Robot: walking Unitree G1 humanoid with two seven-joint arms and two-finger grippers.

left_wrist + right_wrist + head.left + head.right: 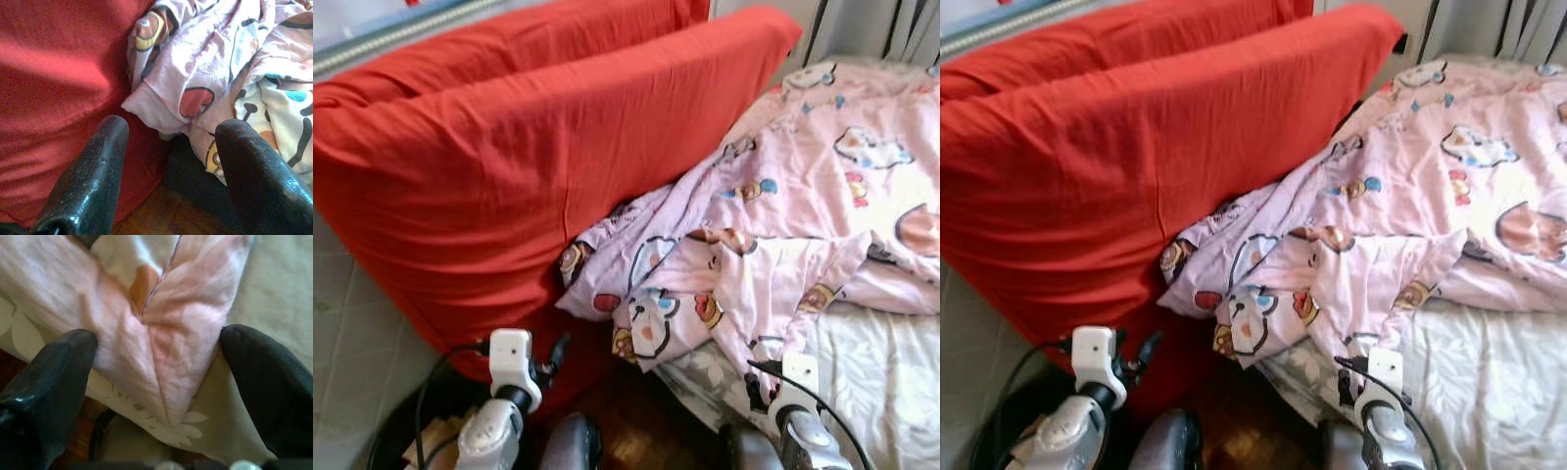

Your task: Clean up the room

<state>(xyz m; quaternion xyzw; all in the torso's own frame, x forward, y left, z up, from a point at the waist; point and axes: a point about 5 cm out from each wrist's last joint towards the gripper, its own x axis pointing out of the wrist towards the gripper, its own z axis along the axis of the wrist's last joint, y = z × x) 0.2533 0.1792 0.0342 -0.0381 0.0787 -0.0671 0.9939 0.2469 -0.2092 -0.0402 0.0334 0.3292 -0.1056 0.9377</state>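
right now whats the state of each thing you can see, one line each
pink cartoon-print quilt: crumpled, bunched, one corner hanging off the bed edge
large red fabric cushion: propped on edge, tilted, against the quilt
pale grey bed sheet: wrinkled, partly uncovered
left hand: open, by the cushion and quilt corner
right hand: open, around a quilt fold

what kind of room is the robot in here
Most likely a bedroom: a rumpled pink cartoon-print quilt lies on a bed over a pale sheet, with a big red cushion leaning beside it above a wooden floor.
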